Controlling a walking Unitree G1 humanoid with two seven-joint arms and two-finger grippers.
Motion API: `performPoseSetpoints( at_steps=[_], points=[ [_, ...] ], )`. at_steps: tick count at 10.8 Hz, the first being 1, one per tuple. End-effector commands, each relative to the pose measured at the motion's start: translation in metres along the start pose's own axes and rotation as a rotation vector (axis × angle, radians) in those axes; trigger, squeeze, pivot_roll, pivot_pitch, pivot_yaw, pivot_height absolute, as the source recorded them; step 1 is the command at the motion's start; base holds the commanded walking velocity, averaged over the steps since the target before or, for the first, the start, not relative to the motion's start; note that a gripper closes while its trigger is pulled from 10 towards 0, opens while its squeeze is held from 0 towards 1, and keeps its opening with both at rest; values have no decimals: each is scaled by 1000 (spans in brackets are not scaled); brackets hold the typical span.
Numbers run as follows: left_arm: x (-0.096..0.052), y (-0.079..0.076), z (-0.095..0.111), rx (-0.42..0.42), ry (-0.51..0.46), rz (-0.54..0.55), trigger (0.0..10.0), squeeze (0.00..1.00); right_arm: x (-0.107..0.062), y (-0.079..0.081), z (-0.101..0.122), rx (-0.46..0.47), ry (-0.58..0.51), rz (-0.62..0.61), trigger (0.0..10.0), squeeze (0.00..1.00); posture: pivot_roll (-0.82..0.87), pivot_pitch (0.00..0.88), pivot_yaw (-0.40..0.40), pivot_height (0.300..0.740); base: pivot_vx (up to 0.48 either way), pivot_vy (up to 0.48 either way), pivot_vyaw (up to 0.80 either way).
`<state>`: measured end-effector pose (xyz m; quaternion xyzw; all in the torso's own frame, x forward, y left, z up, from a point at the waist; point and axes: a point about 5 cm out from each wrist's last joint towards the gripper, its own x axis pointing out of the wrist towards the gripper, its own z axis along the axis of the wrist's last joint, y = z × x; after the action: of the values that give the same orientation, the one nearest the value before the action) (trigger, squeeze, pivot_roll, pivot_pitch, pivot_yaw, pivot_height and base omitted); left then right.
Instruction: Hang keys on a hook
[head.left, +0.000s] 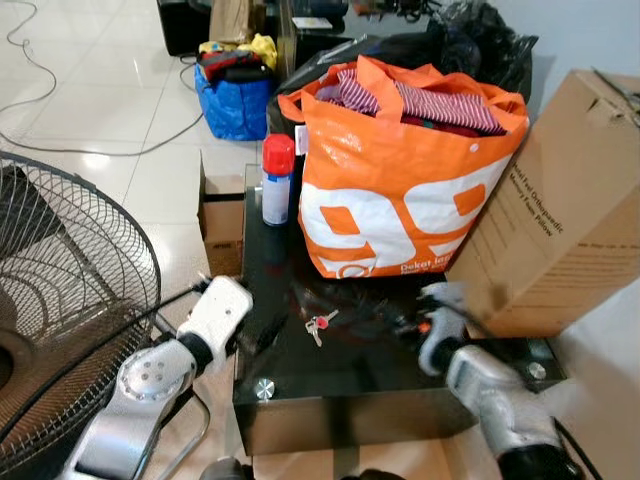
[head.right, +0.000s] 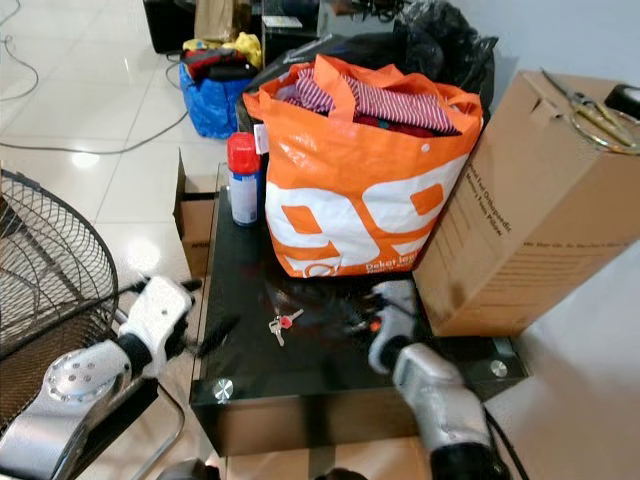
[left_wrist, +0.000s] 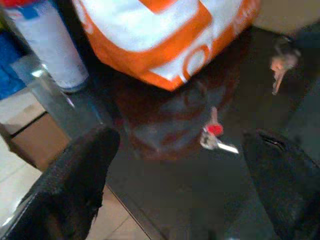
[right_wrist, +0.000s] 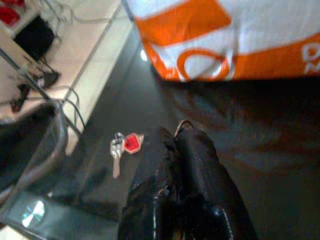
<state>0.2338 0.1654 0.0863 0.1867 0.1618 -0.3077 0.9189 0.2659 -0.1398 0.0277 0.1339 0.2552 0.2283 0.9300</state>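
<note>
Red-tagged keys on black table, between both end effectors, untouched.

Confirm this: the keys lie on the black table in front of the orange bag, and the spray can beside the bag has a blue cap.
One detail is wrong: the spray can has a red cap, not blue, as the left eye view shows. The rest holds: the keys lie on the black table in front of the orange bag.
</note>
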Motion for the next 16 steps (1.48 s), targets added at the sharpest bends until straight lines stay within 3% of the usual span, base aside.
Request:
performPoseSetpoints(
  at_steps=[1, 2, 3, 4, 5, 7, 8, 14, 16],
  points=[
    [3, -10, -9, 19, 62, -95, 10000, 0, 7, -1, 0, -30, 26, -20, 0, 0, 7, 0, -101, 740, 0, 0, 0],
    [3, -12, -10, 35, 76, -136, 10000, 0, 13, 0, -5, -69, 74, -18, 0, 0, 6, 0, -104, 740, 0, 0, 0],
    [3, -11, -9, 32, 73, -133, 10000, 0, 14, 0, -7, -84, 89, -22, 10000, 0, 0, 0, -105, 740, 0, 0, 0],
    [2, -11, -10, 30, 77, -137, 10000, 0, 16, -1, -10, -104, 117, -42, 10000, 0, -3, 0, -105, 740, 0, 0, 0],
    [0, -12, -12, 31, 86, -149, 10000, 0, 17, -4, -16, -109, 153, -62, 10000, 98, -6, 0, -105, 740, 0, 0, 0],
    [-3, -16, -14, 28, 101, -167, 10000, 0, 17, -9, -29, -112, 204, -91, 10000, 600, -10, 16, -106, 740, 0, 0, 0],
    [-4, -17, -15, 28, 104, -172, 10000, 0, 19, -10, -32, -105, 214, -101, 10000, 1000, -9, 28, -108, 740, 0, 0, 0],
    [-14, -20, -18, 25, 129, -184, 10000, 0, 23, -15, -35, -109, 238, -124, 10000, 1000, -10, 81, -120, 740, 0, 0, 0],
    [-14, -19, -18, 26, 131, -187, 10000, 0, 23, -12, -43, -255, 302, -85, 10000, 1000, -13, 87, -120, 740, 0, 0, 0]
  ],
)
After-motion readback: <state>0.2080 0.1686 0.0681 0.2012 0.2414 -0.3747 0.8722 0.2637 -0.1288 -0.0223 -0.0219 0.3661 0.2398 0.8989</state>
